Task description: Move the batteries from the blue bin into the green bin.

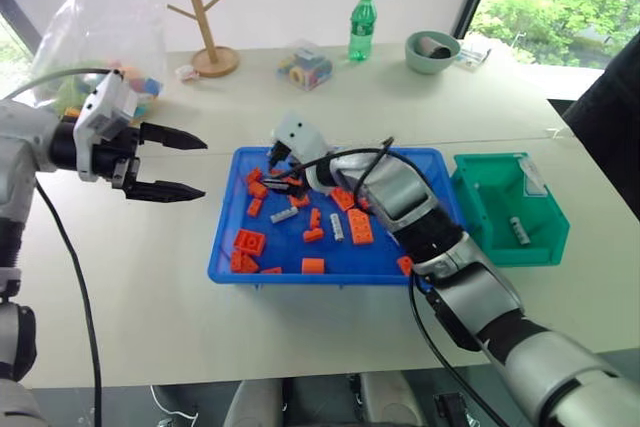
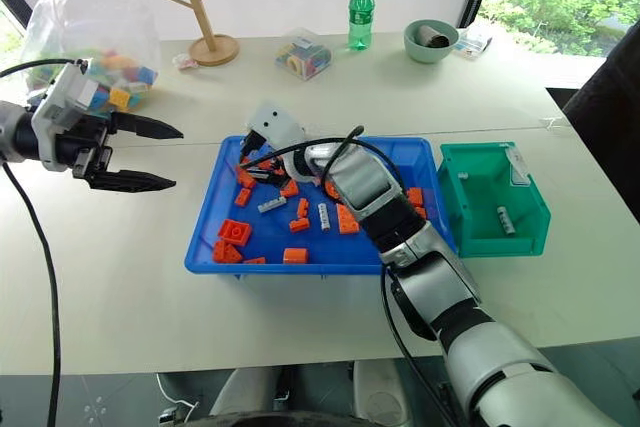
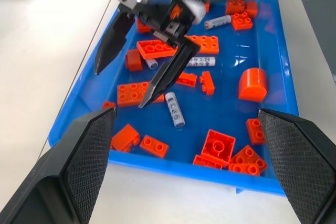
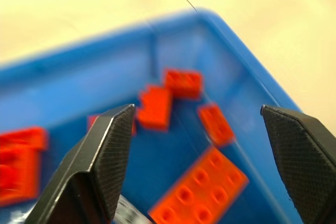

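Note:
The blue bin (image 1: pixel 224 235) sits mid-table and holds orange bricks and a few silver batteries (image 1: pixel 283 216) (image 3: pixel 175 109). Another battery (image 1: pixel 337 227) lies near the tray's middle. My right gripper (image 1: pixel 277 169) hovers over the tray's far left corner, open, with nothing between its fingers (image 3: pixel 164 78). In the right wrist view the open right gripper (image 4: pixel 197 109) frames that corner. To the tray's right stands the green bin (image 1: pixel 478 209) with one battery (image 1: pixel 519 230) inside. Left of the tray, above the table, my left gripper (image 1: pixel 204 167) is open and empty, pointing toward the tray.
Orange bricks (image 1: pixel 249 242) are scattered through the blue tray. Along the table's far side stand a wooden mug tree (image 1: pixel 207 17), a green bottle (image 1: pixel 362 23), a pale green bowl (image 1: pixel 432 50), a clear box (image 1: pixel 305 65) and a plastic bag of toys (image 1: pixel 100 32).

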Available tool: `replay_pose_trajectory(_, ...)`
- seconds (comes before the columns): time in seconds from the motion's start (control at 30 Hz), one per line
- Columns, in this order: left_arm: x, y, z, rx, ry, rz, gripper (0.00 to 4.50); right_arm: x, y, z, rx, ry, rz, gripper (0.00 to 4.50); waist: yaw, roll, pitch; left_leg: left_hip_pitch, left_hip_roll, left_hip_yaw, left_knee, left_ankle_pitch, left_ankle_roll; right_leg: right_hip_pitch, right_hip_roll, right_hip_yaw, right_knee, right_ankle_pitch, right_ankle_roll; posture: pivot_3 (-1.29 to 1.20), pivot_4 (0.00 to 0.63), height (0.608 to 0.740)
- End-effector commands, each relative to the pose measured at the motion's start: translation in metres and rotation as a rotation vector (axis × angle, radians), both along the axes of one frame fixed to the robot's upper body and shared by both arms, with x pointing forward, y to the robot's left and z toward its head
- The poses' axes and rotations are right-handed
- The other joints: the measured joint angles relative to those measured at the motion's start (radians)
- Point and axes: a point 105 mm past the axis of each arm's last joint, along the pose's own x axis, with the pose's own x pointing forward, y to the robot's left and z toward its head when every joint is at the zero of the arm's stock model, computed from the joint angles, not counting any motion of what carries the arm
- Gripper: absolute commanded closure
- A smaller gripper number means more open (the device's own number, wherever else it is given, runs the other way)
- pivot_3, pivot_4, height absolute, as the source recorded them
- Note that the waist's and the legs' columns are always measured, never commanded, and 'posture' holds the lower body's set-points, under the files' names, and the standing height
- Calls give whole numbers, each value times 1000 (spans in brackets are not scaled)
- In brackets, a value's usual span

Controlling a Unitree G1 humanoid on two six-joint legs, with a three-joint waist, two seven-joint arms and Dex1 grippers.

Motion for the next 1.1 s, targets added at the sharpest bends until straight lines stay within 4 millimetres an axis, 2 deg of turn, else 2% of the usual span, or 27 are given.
replay_pose_trajectory(0.03,-3,-2,9,-1,-30,-18,0,-30,-2,22,86,-37,240,535,1,0,0,0,0,0,0,0,0,1,0,0,0,0,0,0,150,727)
replay_pose_trajectory(0.13,-3,-4,8,-1,-27,-25,0,-49,-8,10,53,5,382,535,0,-1,0,1,0,0,0,0,0,2,0,0,-1,0,0,0,150,727)
replay_pose_trajectory(0.27,-3,-6,9,-3,-27,-32,0,-58,-11,-10,-34,9,483,535,-5,-1,0,1,0,0,0,0,0,1,1,0,0,0,0,0,150,727)
replay_pose_trajectory(0.33,-4,-7,9,-4,-28,-37,0,-53,-9,-22,-99,-12,486,535,-5,-1,0,1,1,0,0,0,0,0,1,0,0,0,0,0,150,727)
replay_pose_trajectory(0.47,-5,-8,10,-6,-27,-40,0,-43,-4,-26,-121,-32,476,535,-2,-1,0,1,1,0,0,0,0,1,1,0,0,0,0,0,150,727)
replay_pose_trajectory(0.6,-8,-7,9,-3,-22,-37,0,-35,1,-44,-235,-80,513,535,-2,-1,0,1,1,0,1,0,-1,1,1,0,0,0,0,0,150,727)
replay_pose_trajectory(0.77,-14,-6,7,15,1,-43,0,-25,-3,-61,-345,-119,540,535,-2,-1,0,2,1,0,1,1,-1,1,1,0,0,0,0,0,150,727)
replay_pose_trajectory(1.1,-16,-3,6,23,-1,-41,0,-5,-5,-72,-392,-135,481,535,-3,-1,0,2,1,0,0,1,-2,1,1,0,0,0,0,0,150,727)
